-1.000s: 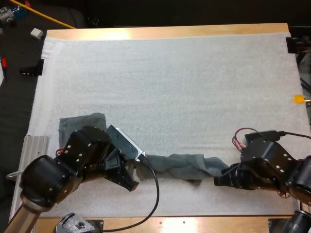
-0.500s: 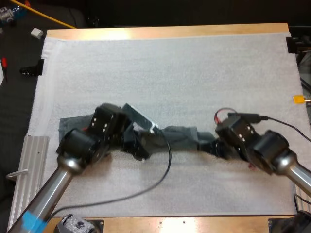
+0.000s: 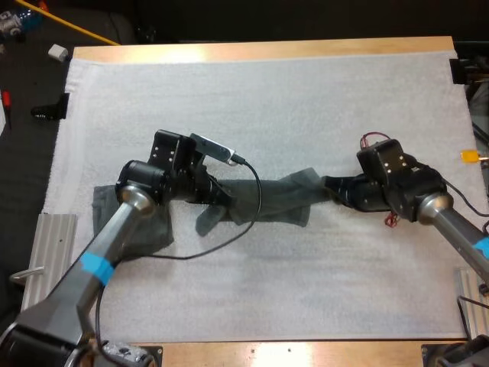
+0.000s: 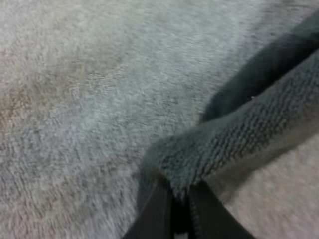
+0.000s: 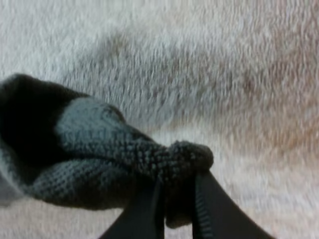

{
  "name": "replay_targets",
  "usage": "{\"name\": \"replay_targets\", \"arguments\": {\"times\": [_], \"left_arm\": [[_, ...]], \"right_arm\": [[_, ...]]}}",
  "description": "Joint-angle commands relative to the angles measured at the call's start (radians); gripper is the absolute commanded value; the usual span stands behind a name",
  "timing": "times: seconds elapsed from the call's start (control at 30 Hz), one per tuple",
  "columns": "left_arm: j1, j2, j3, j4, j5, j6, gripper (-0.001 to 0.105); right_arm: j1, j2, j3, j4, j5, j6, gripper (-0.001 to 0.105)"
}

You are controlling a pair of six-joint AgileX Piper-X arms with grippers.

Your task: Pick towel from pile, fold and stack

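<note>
Dark grey-green cloth stretches between your two arms: the towel (image 3: 279, 200) runs as a twisted, rumpled band across the middle of the white mat (image 3: 267, 107), from one gripper to the other. Your left gripper (image 3: 220, 199) has the band's left end, and in the left wrist view its fingers (image 4: 159, 214) are drawn close together with a bunched fold of towel pinched between them, so it is clamped on the cloth. Your right gripper (image 3: 330, 186) has the right end; in the right wrist view its two black fingers press from both sides on a knotted wad of the same towel, so it too is clamped, with the rest of the cloth trailing away over the mat. The band's right end sits a little farther from you than its left; whether the middle rests on the mat or hangs just above it, you cannot tell. A second towel (image 3: 153, 229) lies flat on the mat near its left side, partly under your left arm and just beside the held towel's left end. The mat covers most of the wooden table (image 3: 260, 50), whose bare edge shows along the far side.
</note>
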Motion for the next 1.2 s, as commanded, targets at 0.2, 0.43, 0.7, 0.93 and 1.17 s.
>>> {"name": "replay_targets", "arguments": {"times": [0.2,0.43,0.7,0.93,1.17], "left_arm": [[0.039,0.112,-0.002,-0.103,0.012,-0.005,0.0],[0.054,0.149,-0.001,-0.169,0.017,-0.017,0.003],[0.052,0.151,-0.015,-0.228,0.013,-0.056,0.058],[0.053,0.153,-0.044,-0.206,0.016,-0.047,0.058],[0.057,0.067,-0.08,-0.135,0.014,-0.022,0.06]], "right_arm": [[-0.028,0.086,-0.004,-0.112,0.005,0.065,0.001],[-0.033,0.136,-0.001,-0.201,0.006,0.119,0.015],[-0.041,0.166,0.0,-0.438,-0.091,0.171,0.064],[-0.042,0.156,-0.008,-0.478,-0.099,0.121,0.058],[-0.041,0.082,-0.008,-0.428,-0.115,-0.052,0.058]]}}
